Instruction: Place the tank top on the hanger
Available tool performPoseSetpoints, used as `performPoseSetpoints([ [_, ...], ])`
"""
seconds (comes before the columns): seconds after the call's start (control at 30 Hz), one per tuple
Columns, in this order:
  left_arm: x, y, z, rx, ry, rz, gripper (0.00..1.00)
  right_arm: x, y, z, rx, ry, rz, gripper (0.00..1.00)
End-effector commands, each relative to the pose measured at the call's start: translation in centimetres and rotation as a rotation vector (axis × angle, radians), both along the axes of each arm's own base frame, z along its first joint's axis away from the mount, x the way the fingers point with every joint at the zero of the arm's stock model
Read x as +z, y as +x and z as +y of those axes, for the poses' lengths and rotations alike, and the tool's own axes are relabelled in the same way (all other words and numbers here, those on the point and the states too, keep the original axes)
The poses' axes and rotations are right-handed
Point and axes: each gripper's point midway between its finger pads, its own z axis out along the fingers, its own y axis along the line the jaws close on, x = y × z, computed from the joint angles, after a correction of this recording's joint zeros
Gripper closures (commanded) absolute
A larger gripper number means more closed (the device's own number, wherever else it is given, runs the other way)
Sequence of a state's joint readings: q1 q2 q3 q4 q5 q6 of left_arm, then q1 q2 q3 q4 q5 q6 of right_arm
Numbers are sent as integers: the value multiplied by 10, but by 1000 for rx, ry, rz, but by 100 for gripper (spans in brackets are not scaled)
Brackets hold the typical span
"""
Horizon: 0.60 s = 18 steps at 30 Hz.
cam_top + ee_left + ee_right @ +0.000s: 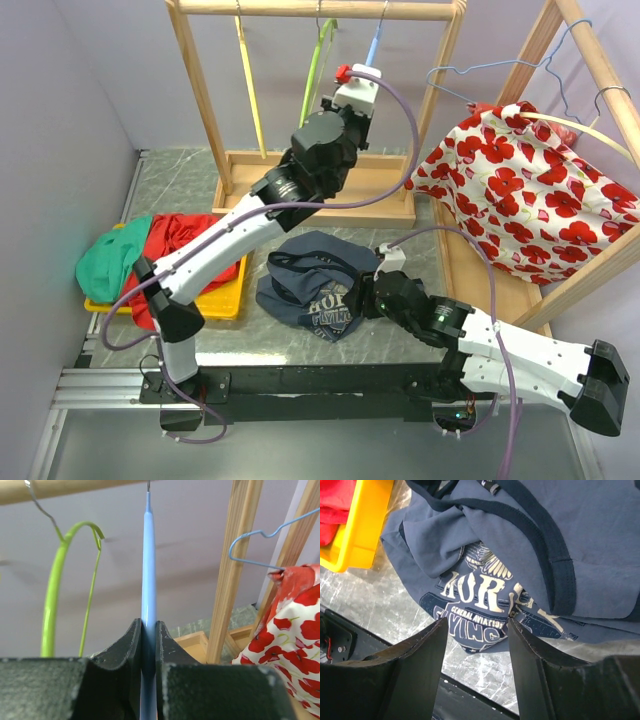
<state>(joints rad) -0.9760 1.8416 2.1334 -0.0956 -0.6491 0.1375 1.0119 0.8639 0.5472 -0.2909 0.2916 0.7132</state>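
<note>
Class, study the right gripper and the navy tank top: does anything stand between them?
Nothing visible does. The right gripper hangs open just above the tank top, crumpled on the table, with no other object between its fingers and the fabric.

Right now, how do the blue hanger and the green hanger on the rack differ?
The blue hanger is clamped between the left jaws; the green hanger hangs free, untouched. The blue hanger shows edge-on as one straight bar in the left wrist view; the green hanger shows a curved arm. Both hang from the wooden rail.
</note>
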Motion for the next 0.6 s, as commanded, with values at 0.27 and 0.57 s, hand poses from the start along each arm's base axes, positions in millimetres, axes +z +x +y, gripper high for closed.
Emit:
performPoseSetpoints([
  [0.27,57,-50,28,-147,-182,-76,99,15,13,-19,-109,-4,-74,39],
  [0.57,15,-102,49,-324,-249,48,99,21,14,-43,-201,-1,-98,40],
])
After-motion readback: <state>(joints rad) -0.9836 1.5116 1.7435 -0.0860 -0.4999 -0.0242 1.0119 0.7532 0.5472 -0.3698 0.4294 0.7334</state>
